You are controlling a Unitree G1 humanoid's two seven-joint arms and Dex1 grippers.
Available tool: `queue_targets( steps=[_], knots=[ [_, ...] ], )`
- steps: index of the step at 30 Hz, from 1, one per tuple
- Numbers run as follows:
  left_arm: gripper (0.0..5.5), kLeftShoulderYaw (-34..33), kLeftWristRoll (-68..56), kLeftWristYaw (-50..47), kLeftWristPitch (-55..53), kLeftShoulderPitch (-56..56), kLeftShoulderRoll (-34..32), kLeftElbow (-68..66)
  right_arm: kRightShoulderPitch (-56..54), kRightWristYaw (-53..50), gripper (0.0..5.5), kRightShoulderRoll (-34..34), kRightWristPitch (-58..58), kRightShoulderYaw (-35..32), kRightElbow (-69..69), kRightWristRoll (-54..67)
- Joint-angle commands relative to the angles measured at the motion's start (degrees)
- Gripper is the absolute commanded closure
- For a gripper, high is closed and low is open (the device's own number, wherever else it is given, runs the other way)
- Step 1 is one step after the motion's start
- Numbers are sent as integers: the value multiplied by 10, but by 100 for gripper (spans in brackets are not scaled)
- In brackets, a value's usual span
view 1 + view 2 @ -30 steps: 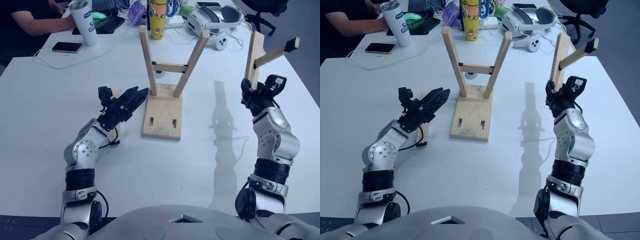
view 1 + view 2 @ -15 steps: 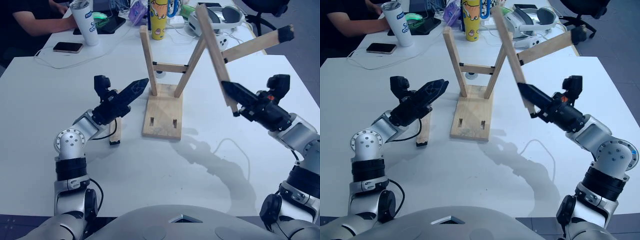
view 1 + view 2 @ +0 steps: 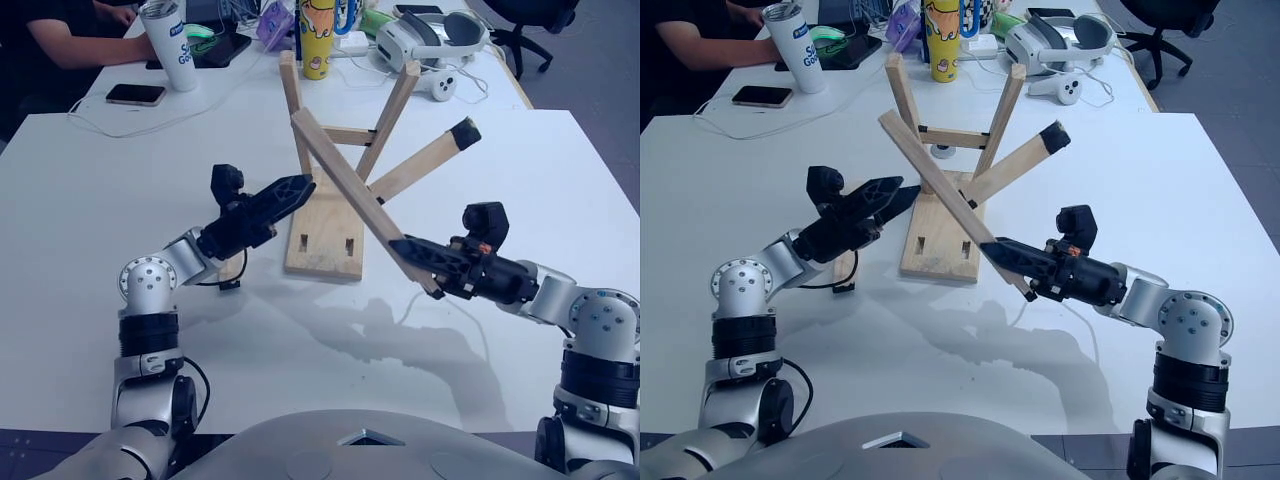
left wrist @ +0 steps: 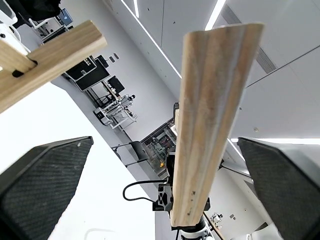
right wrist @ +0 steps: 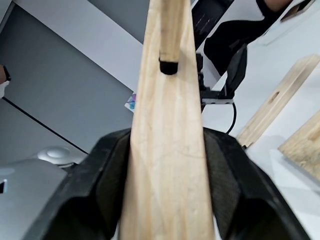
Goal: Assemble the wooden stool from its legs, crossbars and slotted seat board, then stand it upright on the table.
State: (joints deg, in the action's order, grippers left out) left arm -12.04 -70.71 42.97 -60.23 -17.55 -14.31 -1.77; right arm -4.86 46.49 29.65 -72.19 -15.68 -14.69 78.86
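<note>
White table (image 3: 90, 190) bears the flat seat board (image 3: 322, 258) with one leg pair (image 3: 398, 95) standing, and the tilted single leg with a crossbar, clamped in the right gripper (image 3: 402, 249), could knock it over before the left gripper (image 3: 298, 187), fingers spread just short of it, steadies it.

Seat board (image 3: 325, 256) flat, 2 joined legs (image 3: 345, 135) standing in it, single leg with a crossbar tilted above

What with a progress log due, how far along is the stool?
Done: one wooden leg pair with crossbar stands in the pale slotted seat board. In hand: the right claw grips a second leg-and-crossbar piece tilted over it; the left claw is open. Left: fill two empty slots, fit the loose leg by the board, stand it up.
</note>
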Motion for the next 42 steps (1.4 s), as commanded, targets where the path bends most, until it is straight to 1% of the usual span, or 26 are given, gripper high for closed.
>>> queue_targets(
  steps=[1, 4, 11, 12, 14, 15, 25, 34, 42],
  knots=[
    [14, 9, 7, 3, -3, -5, 1, 9, 12, 23, 344, 7, 25, 26, -13, -29],
    [14, 8, -6, 1, -12, -5, 2, 13, 14, 18, 344, 2, 35, 35, -15, -36],
    [14, 9, -21, -3, -29, -2, 1, 32, 27, 30, 344, 14, 43, 56, -25, -48],
    [33, 7, -23, -5, -29, -2, 1, 31, 27, 32, 344, 17, 43, 58, -26, -49],
    [50, 3, -22, -2, -30, -3, -4, 27, 26, 35, 344, 22, 44, 59, -27, -48],
    [68, 4, -20, 3, -30, -3, -8, 27, 25, 35, 344, 23, 45, 58, -26, -47],
    [221, 29, -4, 23, -36, 11, -26, 48, 18, 46, 344, 41, 46, 68, -24, -49],
    [345, 49, 15, 38, -33, 24, -40, 57, 20, 56, 344, 48, 53, 81, -24, -71],
    [346, 39, 27, 46, -16, 27, -46, 51, 15, 82, 344, 57, 79, 90, -24, -106]
  ],
)
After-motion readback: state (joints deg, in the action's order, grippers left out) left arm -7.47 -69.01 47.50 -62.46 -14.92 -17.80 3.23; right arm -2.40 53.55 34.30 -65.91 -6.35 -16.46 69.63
